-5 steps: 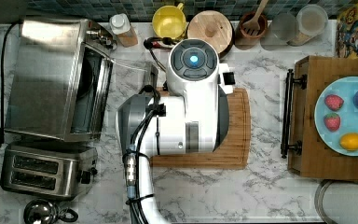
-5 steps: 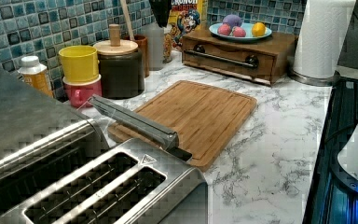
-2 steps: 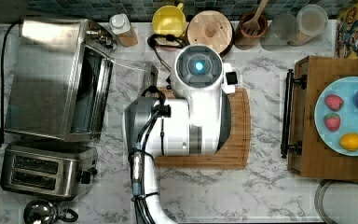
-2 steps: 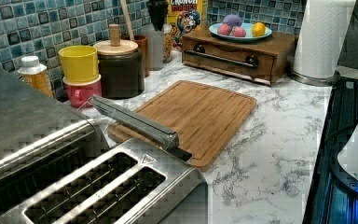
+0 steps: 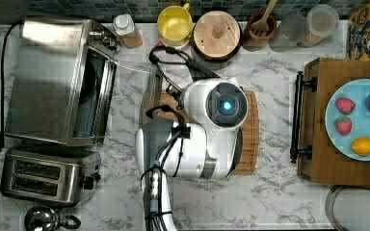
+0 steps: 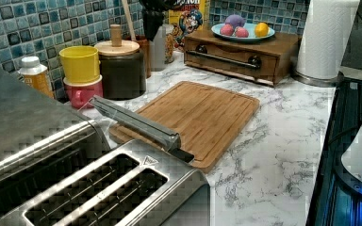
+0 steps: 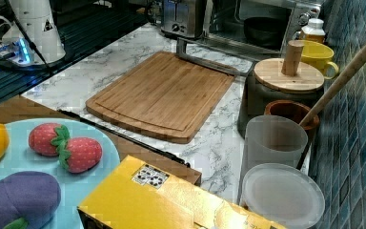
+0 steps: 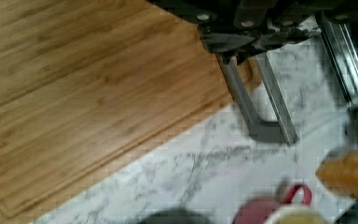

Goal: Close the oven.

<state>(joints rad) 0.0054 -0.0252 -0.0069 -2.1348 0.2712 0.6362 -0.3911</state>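
The stainless-steel oven (image 5: pixel 53 82) stands at the top view's left with its glass door swung down flat. The door's handle bar (image 5: pixel 150 94) reaches the edge of the wooden cutting board (image 5: pixel 248 130). The same oven (image 6: pixel 28 122) and handle bar (image 6: pixel 136 123) show in the left view, and the right view has the oven (image 7: pixel 262 24) with a dark pan inside. In the wrist view my gripper (image 8: pixel 271 133) hangs over the board's edge. Its fingers (image 8: pixel 240 93) meet at the tips with nothing held, and the handle bar (image 8: pixel 345 60) lies beside them, apart.
A two-slot toaster (image 5: pixel 48 175) stands beside the oven. Along the tiled wall are a bottle (image 5: pixel 127 29), a yellow cup (image 5: pixel 174 24), a lidded jar (image 5: pixel 217 31) and other jars. A wooden box (image 5: pixel 318 130) holds a plate of toy fruit. My arm (image 5: pixel 197 139) hangs over the board.
My arm has shifted toward the top view's right and lower edge, further over the cutting board. The oven door stays down.
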